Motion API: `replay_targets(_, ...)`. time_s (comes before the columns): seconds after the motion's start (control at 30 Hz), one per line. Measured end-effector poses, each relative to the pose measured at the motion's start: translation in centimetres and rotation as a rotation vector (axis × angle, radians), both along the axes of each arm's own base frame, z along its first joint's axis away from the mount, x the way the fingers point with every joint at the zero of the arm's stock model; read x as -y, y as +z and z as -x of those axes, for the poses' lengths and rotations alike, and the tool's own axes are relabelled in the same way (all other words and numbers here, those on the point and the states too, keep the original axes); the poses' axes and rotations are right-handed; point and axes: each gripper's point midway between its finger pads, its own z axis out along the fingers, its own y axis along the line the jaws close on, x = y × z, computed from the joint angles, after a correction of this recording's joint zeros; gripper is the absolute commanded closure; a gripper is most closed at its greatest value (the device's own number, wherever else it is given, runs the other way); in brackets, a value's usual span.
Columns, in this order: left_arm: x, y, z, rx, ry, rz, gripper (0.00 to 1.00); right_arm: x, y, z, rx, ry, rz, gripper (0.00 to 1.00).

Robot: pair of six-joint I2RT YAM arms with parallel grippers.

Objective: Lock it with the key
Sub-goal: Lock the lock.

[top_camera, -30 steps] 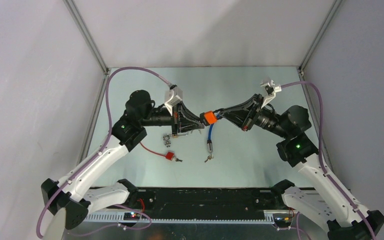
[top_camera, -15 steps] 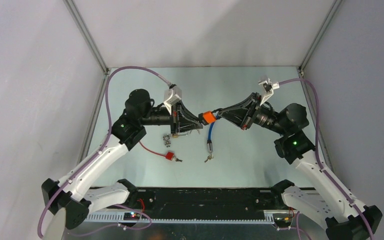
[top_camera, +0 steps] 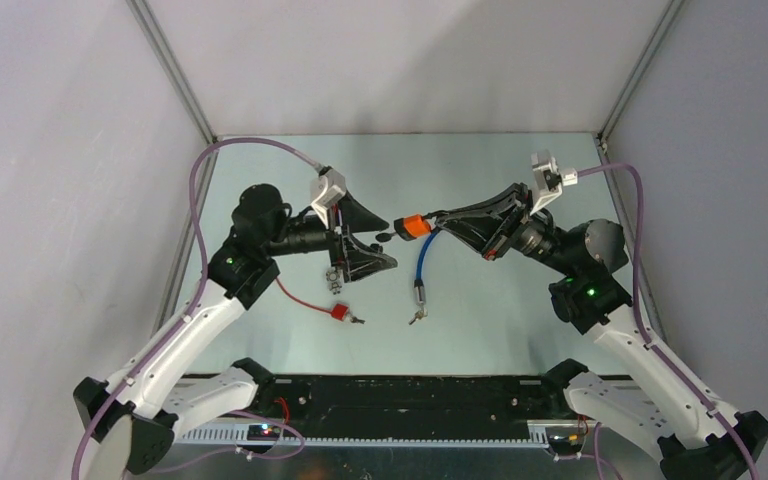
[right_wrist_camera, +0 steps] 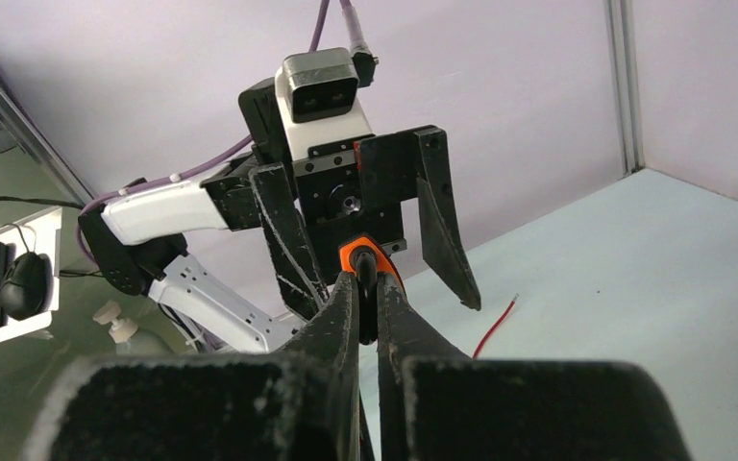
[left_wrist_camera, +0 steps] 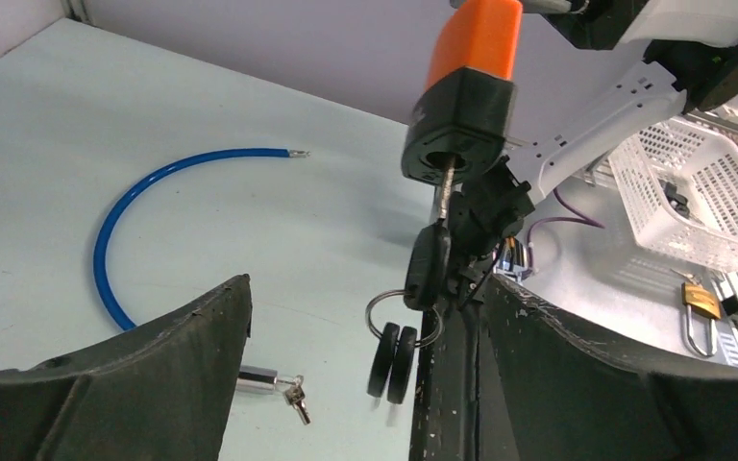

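Observation:
My right gripper (top_camera: 428, 224) is shut on the orange and black lock (top_camera: 415, 228), held above the table. In the right wrist view the lock (right_wrist_camera: 358, 257) sits pinched at the gripper (right_wrist_camera: 365, 286) tips. A black-headed key (left_wrist_camera: 430, 271) stands in the lock (left_wrist_camera: 466, 91) face, and two more keys hang from its ring (left_wrist_camera: 396, 355). My left gripper (top_camera: 390, 243) is open just left of the key (top_camera: 384, 238); it holds nothing. In the left wrist view the gripper (left_wrist_camera: 365, 288) has its fingers (left_wrist_camera: 163, 351) wide apart. A separate blue cable (top_camera: 421, 262) lies on the table.
A red cable (top_camera: 300, 298) with a red lock (top_camera: 340, 312) lies on the table below my left gripper, beside a small silver padlock (top_camera: 335, 278). The blue cable's silver end (left_wrist_camera: 269, 384) carries small keys. A white basket (left_wrist_camera: 692, 192) and brass padlock (left_wrist_camera: 697, 305) sit behind.
My left gripper has opened, let go of the key and drawn back to the left. The key stays in the lock. The right arm has shifted slightly.

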Motion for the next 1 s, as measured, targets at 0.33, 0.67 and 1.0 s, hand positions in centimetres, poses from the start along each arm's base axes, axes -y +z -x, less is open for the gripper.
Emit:
replay_targets(0.33, 0.3, 1.2, -0.8, 0.021, 0.037, 0.044, 0.01, -0.2, 0.1, 0.0, -0.028, 0.01, -0.017, 1.0)
replay_targets(0.67, 1.8, 4.5, -0.2, 0.062, 0.026, 0.162, 0.14, -1.6, -0.6, -0.5, -0.133, 0.049, -0.034, 1.0)
replay_targets(1.0, 2.6, 4.7, -0.8, -0.026, 0.027, 0.204, 0.79, -1.7, -0.6, -0.7, -0.156, 0.05, -0.047, 1.0)
